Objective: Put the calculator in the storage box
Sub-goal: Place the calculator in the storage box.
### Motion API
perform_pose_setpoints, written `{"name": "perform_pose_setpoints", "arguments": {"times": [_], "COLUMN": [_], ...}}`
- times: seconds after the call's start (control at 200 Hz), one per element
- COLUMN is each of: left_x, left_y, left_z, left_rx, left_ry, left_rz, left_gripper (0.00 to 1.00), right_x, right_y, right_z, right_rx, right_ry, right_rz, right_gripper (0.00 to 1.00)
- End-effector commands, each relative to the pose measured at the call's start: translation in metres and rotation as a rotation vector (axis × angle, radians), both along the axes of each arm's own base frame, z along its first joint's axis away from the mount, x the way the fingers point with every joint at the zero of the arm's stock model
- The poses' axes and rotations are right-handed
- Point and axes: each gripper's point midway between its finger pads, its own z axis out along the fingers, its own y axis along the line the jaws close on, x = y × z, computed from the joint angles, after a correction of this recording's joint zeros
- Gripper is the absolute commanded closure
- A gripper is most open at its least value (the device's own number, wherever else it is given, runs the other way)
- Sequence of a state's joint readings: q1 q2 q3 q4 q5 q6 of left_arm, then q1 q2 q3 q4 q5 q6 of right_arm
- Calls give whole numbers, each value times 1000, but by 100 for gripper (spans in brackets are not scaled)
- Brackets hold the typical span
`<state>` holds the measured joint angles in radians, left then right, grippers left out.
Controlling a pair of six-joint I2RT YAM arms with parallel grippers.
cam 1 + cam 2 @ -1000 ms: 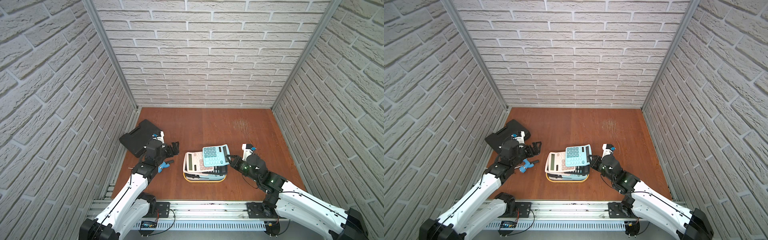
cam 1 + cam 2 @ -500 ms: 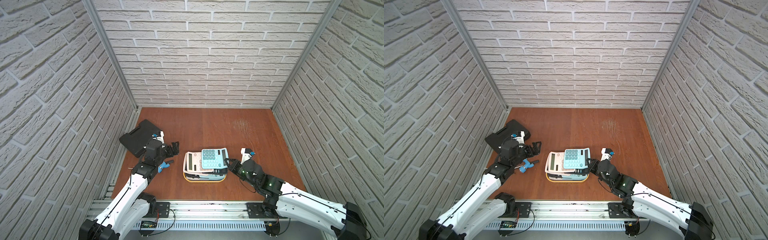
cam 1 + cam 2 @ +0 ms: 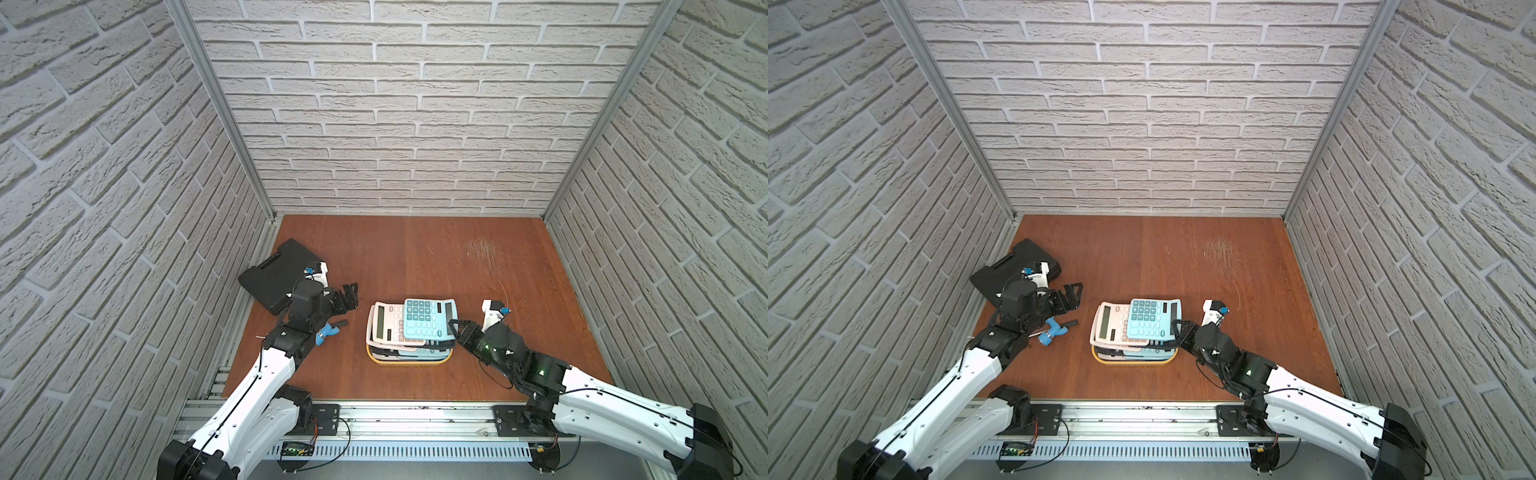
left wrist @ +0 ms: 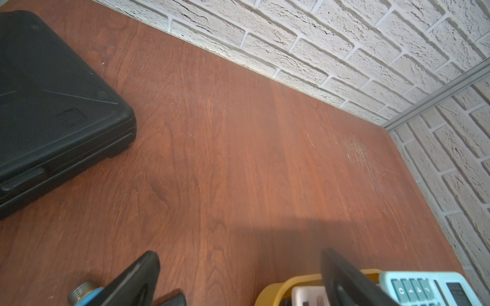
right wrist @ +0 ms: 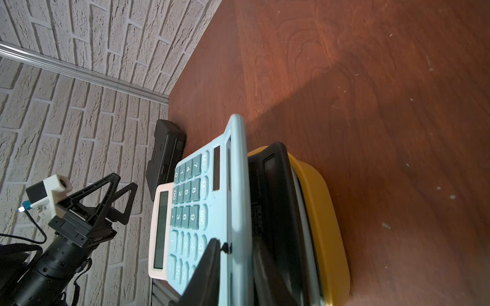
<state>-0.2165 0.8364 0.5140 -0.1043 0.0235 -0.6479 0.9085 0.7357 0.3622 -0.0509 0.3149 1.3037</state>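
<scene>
digits, M+, MRC on blue calculator [image 5: 212,201] keys, DEXIN on black calculator [image 5: 275,185]

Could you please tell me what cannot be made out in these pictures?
- Calculator count in the yellow storage box: in both top views the blue calculator and pink calculator cover those beneath.
- Whether the right tool grips the blue calculator: right wrist view's bottom edge crops its fingers.
- What the small blue item is: too small in top views, cropped in left wrist view.

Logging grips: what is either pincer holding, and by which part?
Left pincer: nothing. Right pincer straddles the display edge of the teal calculator; grip cannot be told.
</scene>
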Motion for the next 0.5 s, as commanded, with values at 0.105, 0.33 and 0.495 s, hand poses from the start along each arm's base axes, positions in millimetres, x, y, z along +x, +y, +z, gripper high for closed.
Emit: {"name": "perform_pose_setpoints", "arguments": {"times": [0.105, 0.33, 0.495], "left_x": [2, 2, 0], "left_y": [4, 5, 7], "left_z": [6, 8, 10], "left_rx": [3, 7, 23], "left_ry": [-40, -43, -52], "left_rz": [16, 18, 22], "left_gripper": [2, 2, 2], "right_x": [-4, -8, -10], "right_y": [2, -5, -10], "right_z": [-3, -4, -5], "right_rx": [-1, -42, -69], "right_ry": [-1, -1, 0], "right_rz": [14, 19, 20], "right_gripper": [60, 52, 43]}}
